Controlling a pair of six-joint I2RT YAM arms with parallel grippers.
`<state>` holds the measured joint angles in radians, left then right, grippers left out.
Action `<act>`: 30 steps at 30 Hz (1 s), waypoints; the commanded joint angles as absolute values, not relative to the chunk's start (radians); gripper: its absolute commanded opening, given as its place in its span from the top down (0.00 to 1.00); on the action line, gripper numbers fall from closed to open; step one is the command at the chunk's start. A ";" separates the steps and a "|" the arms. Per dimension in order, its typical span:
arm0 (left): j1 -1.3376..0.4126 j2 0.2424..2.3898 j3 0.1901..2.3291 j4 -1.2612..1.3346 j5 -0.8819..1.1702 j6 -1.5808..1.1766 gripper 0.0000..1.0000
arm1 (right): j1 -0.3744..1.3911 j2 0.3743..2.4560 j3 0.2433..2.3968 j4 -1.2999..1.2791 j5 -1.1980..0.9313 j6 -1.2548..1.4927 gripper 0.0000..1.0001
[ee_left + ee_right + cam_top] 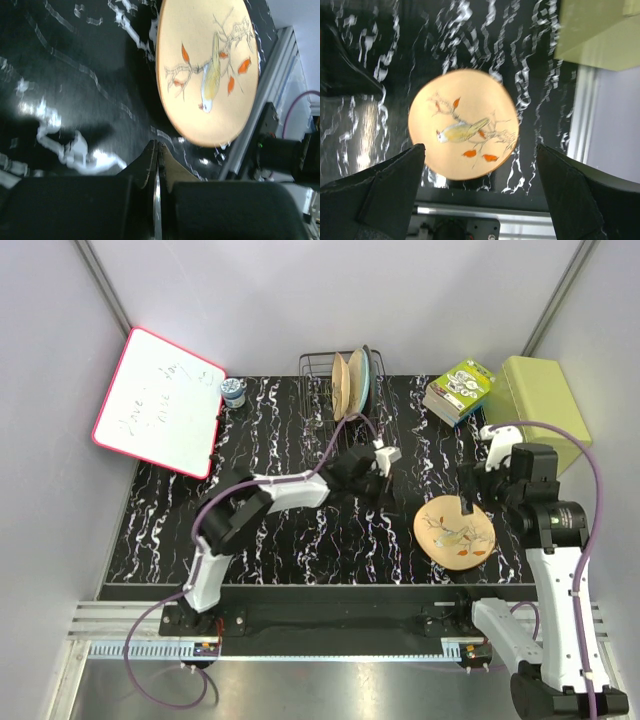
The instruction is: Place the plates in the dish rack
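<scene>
The plate (455, 531) lies flat at the table's 4 o'clock beneath the right gripper's (480, 150) wide-spread fingers, the left gripper (157, 150) pinched empty; its low rim could slip from a shallow grab.

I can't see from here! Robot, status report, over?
Left gripper shut, empty. Right gripper open over orange plate, flat on table. Other plates upright in dish rack. Nothing blocking.

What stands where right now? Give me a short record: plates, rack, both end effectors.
racked plates: three, on edge in the dish rack
remaining plate: orange-tan plate, flat on the table, right side
left end effector: shut, empty, mid-table
right end effector: open, over the orange-tan plate
</scene>
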<state>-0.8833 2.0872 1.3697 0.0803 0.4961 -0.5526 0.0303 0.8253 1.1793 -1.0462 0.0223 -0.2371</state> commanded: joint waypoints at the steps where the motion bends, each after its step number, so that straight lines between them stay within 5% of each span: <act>1: -0.864 1.930 1.284 0.025 0.537 -0.430 1.00 | 0.028 0.865 1.132 -1.117 -0.110 -0.366 0.01; 2: -0.864 1.915 1.275 0.003 0.532 -0.390 0.95 | 0.026 0.880 1.126 -1.115 -0.100 -0.379 0.01; 3: -0.865 1.898 1.250 0.002 0.523 -0.374 0.69 | 0.022 0.900 1.115 -1.105 -0.081 -0.383 0.01; 6: -0.874 1.850 1.215 0.003 0.497 -0.336 0.41 | 0.015 0.932 1.111 -1.103 -0.037 -0.377 0.01; 10: -0.913 1.899 1.270 0.003 0.482 -0.360 0.31 | 0.009 0.994 1.120 -1.089 0.167 -0.274 0.01; 30: -1.023 2.289 1.611 0.103 0.428 -0.646 0.37 | -0.034 1.020 1.246 -1.083 0.203 -0.121 0.02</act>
<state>-0.9977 2.2547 1.5532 0.0486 0.4625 -0.5961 -0.0330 1.0489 1.2350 -1.0847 0.2001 -0.1547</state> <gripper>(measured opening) 0.662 0.988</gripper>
